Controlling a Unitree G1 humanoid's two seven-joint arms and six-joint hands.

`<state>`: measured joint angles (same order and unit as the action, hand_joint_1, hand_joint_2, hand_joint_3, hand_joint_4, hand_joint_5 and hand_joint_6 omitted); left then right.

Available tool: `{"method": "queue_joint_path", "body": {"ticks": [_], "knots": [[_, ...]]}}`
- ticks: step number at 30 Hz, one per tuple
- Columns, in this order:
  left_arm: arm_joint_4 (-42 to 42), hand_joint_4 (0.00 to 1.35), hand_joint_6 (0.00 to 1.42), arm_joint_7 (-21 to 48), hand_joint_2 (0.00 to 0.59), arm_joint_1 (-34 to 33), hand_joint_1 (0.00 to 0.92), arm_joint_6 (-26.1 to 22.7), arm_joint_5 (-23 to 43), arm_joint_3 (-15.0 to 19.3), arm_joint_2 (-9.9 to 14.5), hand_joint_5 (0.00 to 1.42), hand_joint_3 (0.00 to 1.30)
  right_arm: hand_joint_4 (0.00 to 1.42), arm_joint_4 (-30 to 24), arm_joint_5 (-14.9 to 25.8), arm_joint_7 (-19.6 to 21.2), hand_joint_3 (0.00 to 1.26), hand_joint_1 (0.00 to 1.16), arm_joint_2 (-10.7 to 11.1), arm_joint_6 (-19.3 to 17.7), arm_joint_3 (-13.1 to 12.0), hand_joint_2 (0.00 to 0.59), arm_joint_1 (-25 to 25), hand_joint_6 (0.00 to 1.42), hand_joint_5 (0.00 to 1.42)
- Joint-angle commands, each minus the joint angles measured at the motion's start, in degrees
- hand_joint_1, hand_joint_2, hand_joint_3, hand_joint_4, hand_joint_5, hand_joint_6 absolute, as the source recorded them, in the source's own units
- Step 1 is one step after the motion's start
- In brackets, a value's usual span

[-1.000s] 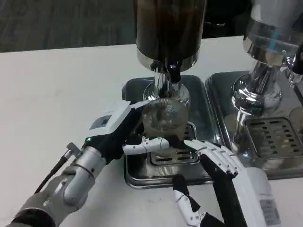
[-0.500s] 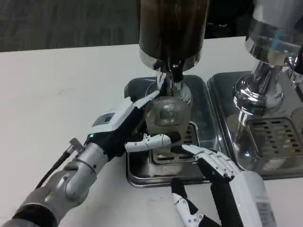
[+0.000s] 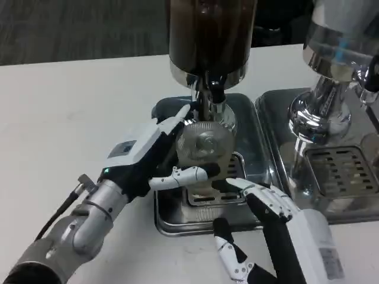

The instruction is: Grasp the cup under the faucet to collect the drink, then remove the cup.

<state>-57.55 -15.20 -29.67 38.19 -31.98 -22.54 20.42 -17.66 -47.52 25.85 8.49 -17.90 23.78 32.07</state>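
In the head view, a clear ribbed cup (image 3: 203, 144) stands upright on the metal drip tray (image 3: 177, 216) of the nearer dispenser, its long axis vertical and its open mouth facing up toward the camera, directly beneath the black faucet (image 3: 214, 94) that hangs from a dark-filled drink tank (image 3: 210, 32). The left hand (image 3: 155, 158) reaches in from the lower left and is around the cup: its upper fingers (image 3: 173, 121) lie along the cup's left and rear wall, while 1 white finger with a black tip wraps across the cup's front at (image 3: 188, 176), so the hand is open around the glass. The right hand (image 3: 269, 207) comes up from the bottom edge just right of the cup, fingers spread apart and extended, their tips over the slotted grate (image 3: 228, 194) in front of the cup, not touching it and holding nothing. To the right, a 2nd dispenser (image 3: 331, 53) with a chrome stem stands on its own tray (image 3: 340, 174). Everything rests on the white table (image 3: 71, 112).
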Motion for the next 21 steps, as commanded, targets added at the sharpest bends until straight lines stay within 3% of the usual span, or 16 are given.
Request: {"method": "queue_joint_path", "body": {"ticks": [1,10,21], "knots": [[1.8,0.0,0.0,0.7,0.081,0.9,0.051,-0.3,0.3,0.9,1.2,0.08,0.0,0.31,0.9,0.7,0.3,0.38,0.48,0.0,-0.9,0.4,0.48,-0.8,0.2,0.3],[8.6,0.0,0.0,0.4,0.079,5.0,0.049,1.8,1.6,3.9,3.5,0.07,0.0,0.31,1.3,0.7,0.9,0.38,0.48,-0.3,-1.1,0.4,0.48,-0.8,0.2,0.3],[20.3,0.0,0.0,1.9,0.077,14.2,0.048,5.1,7.4,11.6,8.0,0.07,0.0,0.31,1.7,1.7,0.4,0.39,0.48,0.1,-1.6,-0.1,0.48,-2.0,0.2,0.3]]}}
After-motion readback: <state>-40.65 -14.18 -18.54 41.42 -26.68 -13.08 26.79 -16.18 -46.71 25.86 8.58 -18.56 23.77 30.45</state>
